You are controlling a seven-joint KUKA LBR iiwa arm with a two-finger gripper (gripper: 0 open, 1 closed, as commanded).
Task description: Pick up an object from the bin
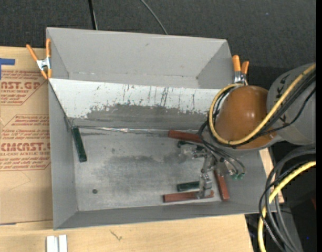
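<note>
My gripper [205, 178] reaches down into the bin's right front corner from under the arm's orange dome. Its tip is just above a red-brown flat stick [179, 197] that lies along the front wall. A small dark green block [187, 185] lies just left of the gripper. Another red-brown stick [222, 186] lies slanted right beside it on the right. A third red-brown stick [183, 136] lies behind it near the back wall, partly hidden by the arm.
A dark green stick [78, 144] lies alone by the bin's left wall. A small green piece [238, 176] shows at the right wall under the cables. The arm and its dome cover the bin's right side.
</note>
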